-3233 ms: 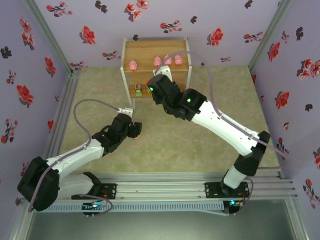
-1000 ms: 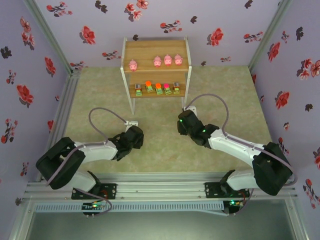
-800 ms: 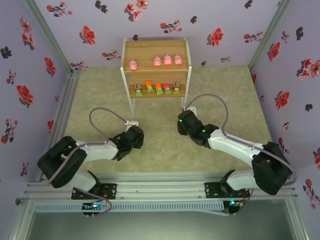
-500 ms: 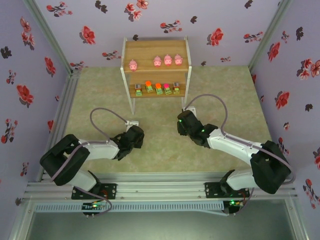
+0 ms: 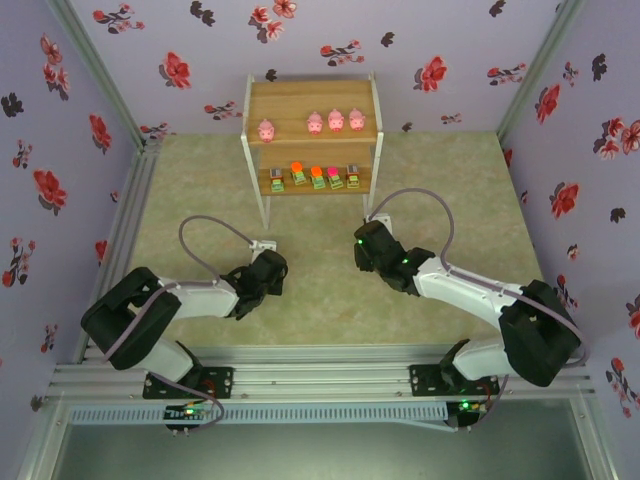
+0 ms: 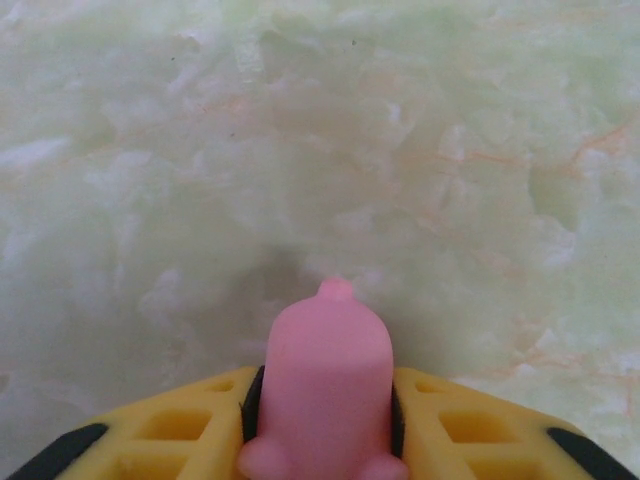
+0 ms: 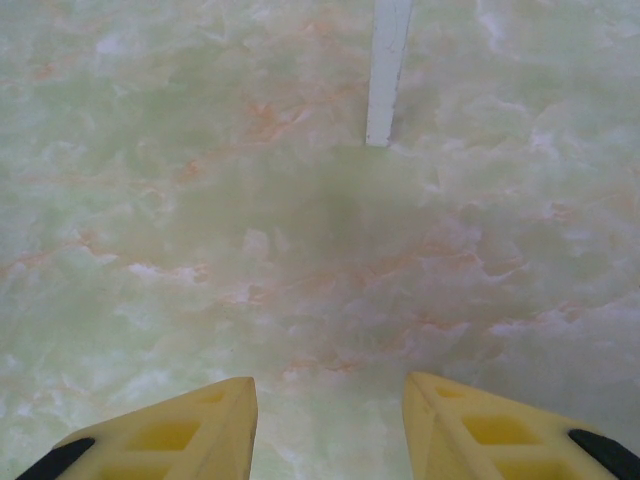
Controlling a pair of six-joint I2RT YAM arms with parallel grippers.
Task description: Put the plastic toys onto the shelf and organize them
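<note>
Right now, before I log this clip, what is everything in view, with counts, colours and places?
shelf: one, light wood boards on a white frame, far middle of the table.
pigs on the shelf: four, pink, in a row on the upper board.
held pig: one, pink, between the left gripper's fingers.
blocks: five, green or grey bases with orange, pink or grey tops, in a row on the lower board.
table: one, pale green marbled.
walls: lilac with red flowers, on three sides.
left gripper: one, yellow fingers, shut on the held pig.
right gripper: one, yellow fingers, open with nothing between them, over the table.
</note>
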